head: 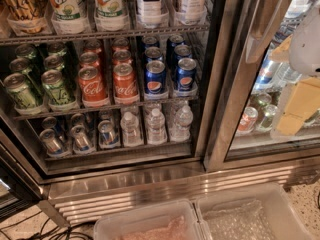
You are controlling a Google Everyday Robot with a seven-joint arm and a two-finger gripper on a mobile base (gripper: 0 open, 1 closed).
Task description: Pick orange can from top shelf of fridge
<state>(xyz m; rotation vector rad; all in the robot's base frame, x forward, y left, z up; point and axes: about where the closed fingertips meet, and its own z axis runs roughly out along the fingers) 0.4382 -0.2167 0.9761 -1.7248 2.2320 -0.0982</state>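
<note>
Orange can (22,5) cropped top-left on top shelf (125,34), hand (299,104) cut off at right, grip state unclear

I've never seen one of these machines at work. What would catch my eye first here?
Rows of drink cans fill the open fridge: red cola cans beside blue cans on the middle rack. The orange can stands at the far left of the top shelf, next to white-and-green cans. The gripper hangs at the right edge, in front of the glass door, far from it.
</note>
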